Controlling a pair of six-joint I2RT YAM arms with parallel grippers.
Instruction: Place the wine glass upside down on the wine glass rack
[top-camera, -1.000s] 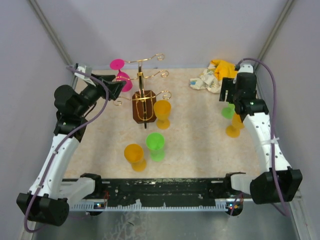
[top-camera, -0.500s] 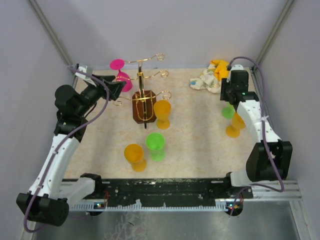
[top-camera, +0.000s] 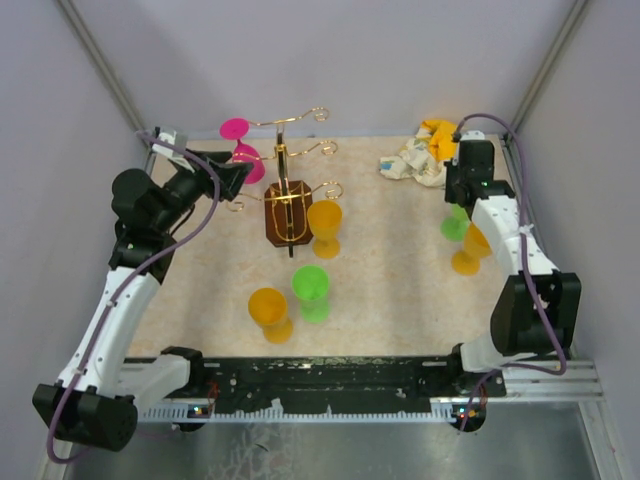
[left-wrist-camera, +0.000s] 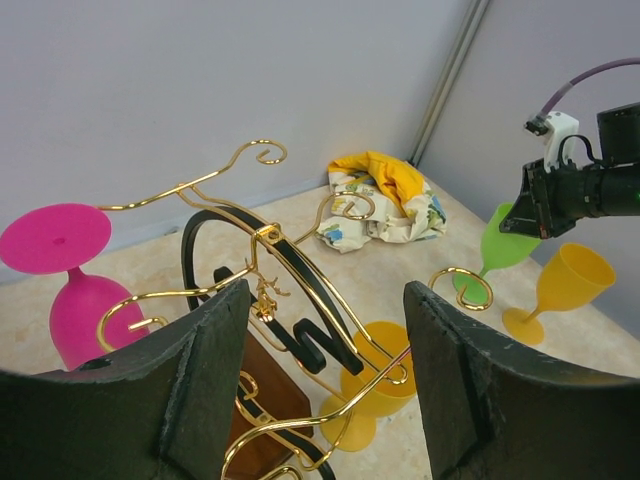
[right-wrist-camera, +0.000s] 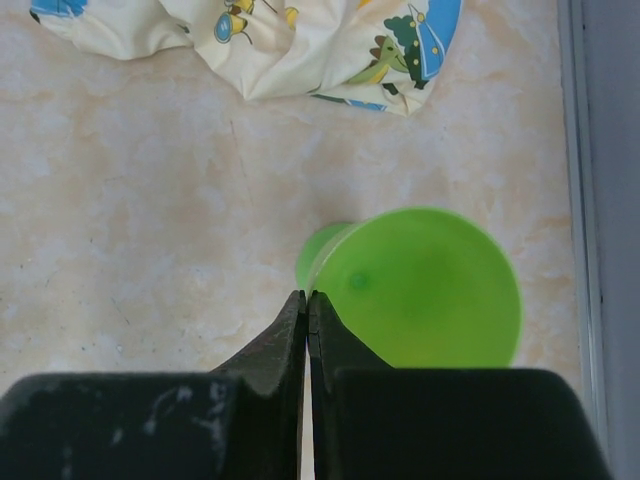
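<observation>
— On the table (top-camera: 400, 280), what is there?
— The gold wine glass rack (top-camera: 286, 222) at the back, a pink glass (left-wrist-camera: 85, 310) upside down on it. The left claw (left-wrist-camera: 327, 295) is wide open beside it, empty
— The right claw (right-wrist-camera: 308, 300)?
— Shut tight, touching the green wine glass (right-wrist-camera: 420, 290) at its rim, far right. Pinching it? Yes

Lab rig: grey-walled enclosure (top-camera: 330, 60)

The left arm (top-camera: 112, 305) and right arm (top-camera: 515, 240) are white-shelled with black joints, purple cables (left-wrist-camera: 598, 72) and scuffed black jaws.
</observation>
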